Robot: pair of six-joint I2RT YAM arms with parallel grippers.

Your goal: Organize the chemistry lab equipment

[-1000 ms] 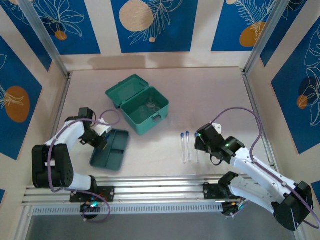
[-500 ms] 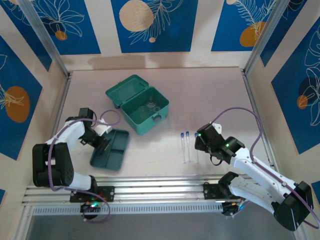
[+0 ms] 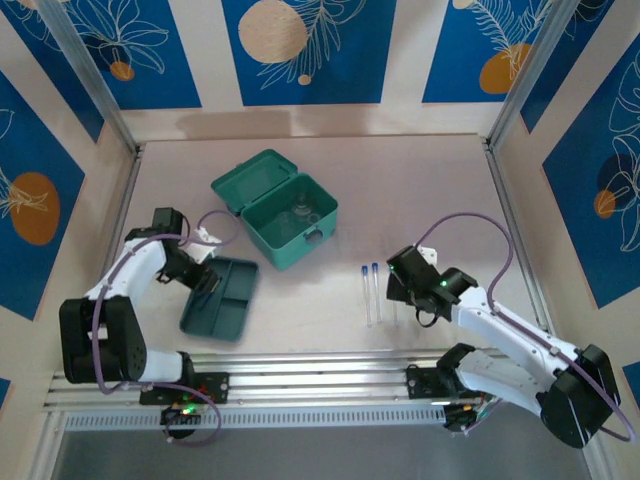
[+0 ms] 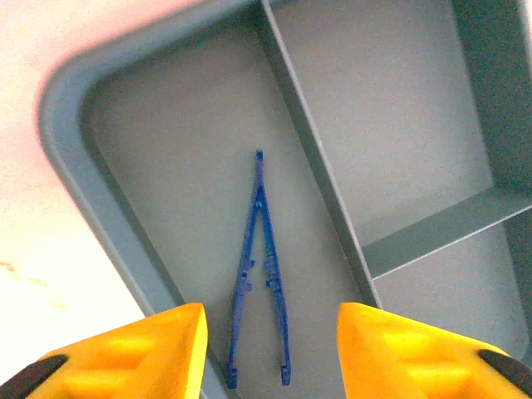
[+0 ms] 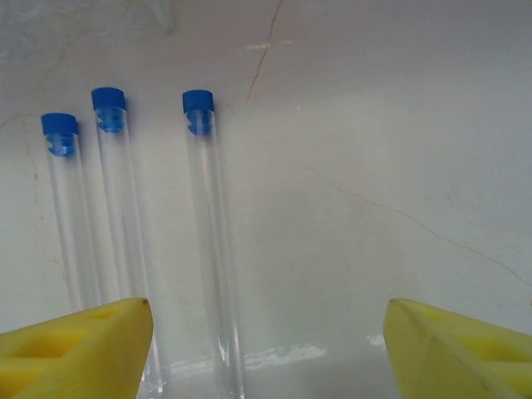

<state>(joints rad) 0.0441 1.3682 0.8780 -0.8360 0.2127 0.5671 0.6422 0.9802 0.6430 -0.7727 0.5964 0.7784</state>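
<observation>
The left gripper (image 4: 270, 357) hangs over the dark-green divided tray (image 4: 71, 166) with its jaws parted. The blue tweezers (image 4: 259, 266) lie flat in the tray's long compartment, between the fingers and touching neither. Farther right, the right gripper (image 5: 266, 349) stands wide above the table. The three thin clear tubes with blue caps (image 5: 120, 208) lie side by side close to one finger, the rightmost tube inside the gap.

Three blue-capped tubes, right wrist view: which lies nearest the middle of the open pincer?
The rightmost tube, lying alone; the other two sit paired close by one finger of the right pincer.
</observation>
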